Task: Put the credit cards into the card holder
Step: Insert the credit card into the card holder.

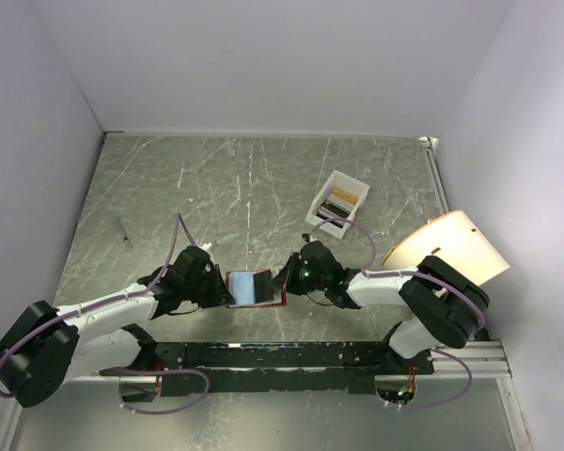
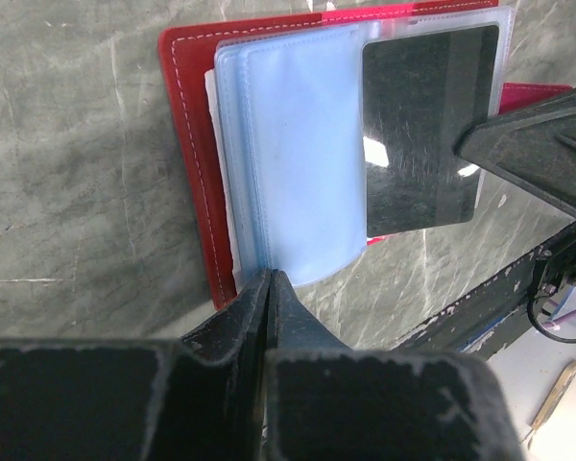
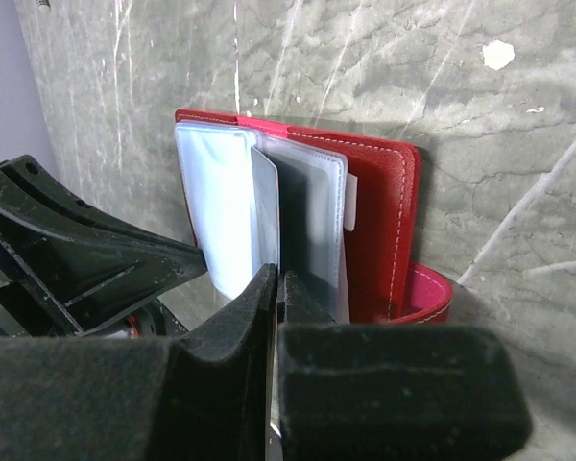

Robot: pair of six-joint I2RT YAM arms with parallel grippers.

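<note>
With my left claw [image 2: 269,279] clamped on the card holder's [image 2: 187,144] pale sleeve, I should push the dark card [image 2: 418,134], pinched in my right claw [image 3: 276,283], straight into its pocket.

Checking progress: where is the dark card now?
Left wrist view, upper right: the dark card lies on the card holder's clear sleeves, gripped by the right hand.
</note>
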